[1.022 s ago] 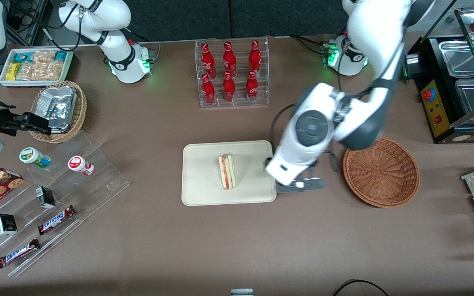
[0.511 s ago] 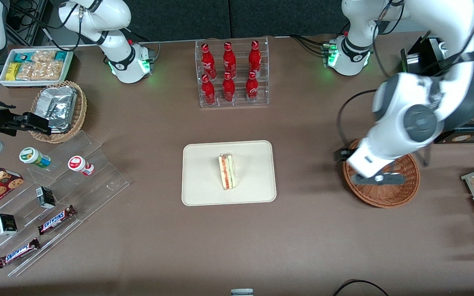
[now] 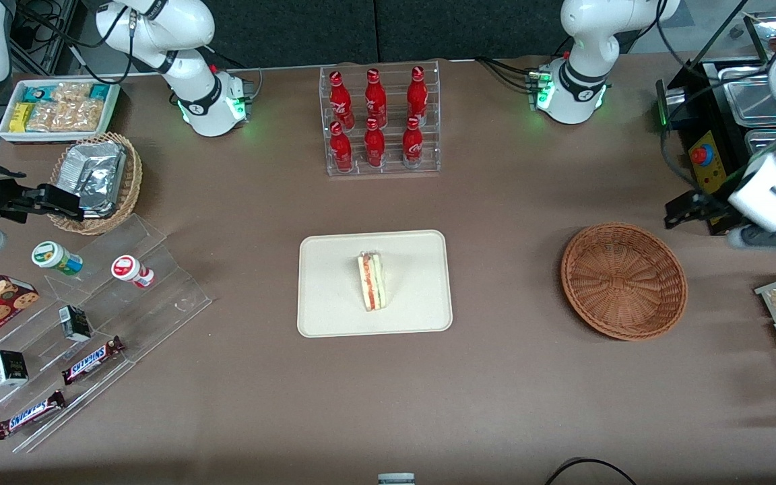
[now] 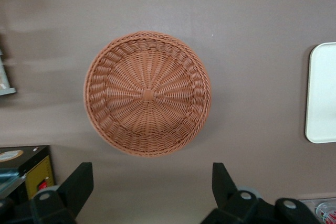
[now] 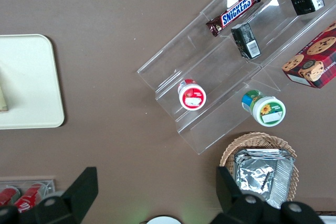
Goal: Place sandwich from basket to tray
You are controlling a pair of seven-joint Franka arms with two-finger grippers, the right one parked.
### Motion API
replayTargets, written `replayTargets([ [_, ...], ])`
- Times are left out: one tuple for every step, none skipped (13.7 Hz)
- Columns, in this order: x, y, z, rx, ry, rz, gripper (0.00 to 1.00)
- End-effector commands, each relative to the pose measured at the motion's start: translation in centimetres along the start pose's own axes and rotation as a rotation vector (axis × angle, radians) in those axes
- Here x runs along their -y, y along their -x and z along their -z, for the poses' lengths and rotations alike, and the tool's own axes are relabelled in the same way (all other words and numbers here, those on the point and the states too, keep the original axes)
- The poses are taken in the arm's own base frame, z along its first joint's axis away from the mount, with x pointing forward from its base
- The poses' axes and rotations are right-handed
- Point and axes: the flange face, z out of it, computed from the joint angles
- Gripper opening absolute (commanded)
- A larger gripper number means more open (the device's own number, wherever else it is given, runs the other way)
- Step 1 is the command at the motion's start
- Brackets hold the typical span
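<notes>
The sandwich [image 3: 372, 281] is seen lying at the tray's [image 3: 334, 316] middle. The basket [image 3: 624, 281] is bare. The gripper [image 4: 149, 190] is held released above the table's working-arm edge, holding nothing.

Left arm: raised high toward the working arm's end of the table.
Gripper [image 4: 149, 195]: pointing straight down, fingers [image 4: 79, 182] spread wide apart.
Between the fingers: nothing held.
</notes>
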Motion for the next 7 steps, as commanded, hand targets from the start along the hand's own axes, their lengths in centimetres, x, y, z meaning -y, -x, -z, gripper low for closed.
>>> replayTargets([
  [-0.4, 0.6, 3.4, -0.002, -0.005, -0.002, 1.00],
  [-0.5, 0.8, 4.2, -0.004, -0.005, -0.002, 1.00],
  [-0.6, 0.9, 4.6, -0.008, -0.006, -0.003, 1.00],
  [-0.9, 1.1, 5.3, -0.023, -0.008, 0.000, 1.00],
  [-1.4, 1.1, 5.9, -0.035, -0.008, 0.014, 1.00],
  [-2.1, 1.1, 6.1, -0.040, -0.008, 0.024, 1.00],
  [-2.8, 1.1, 6.7, -0.052, -0.010, 0.021, 1.00],
])
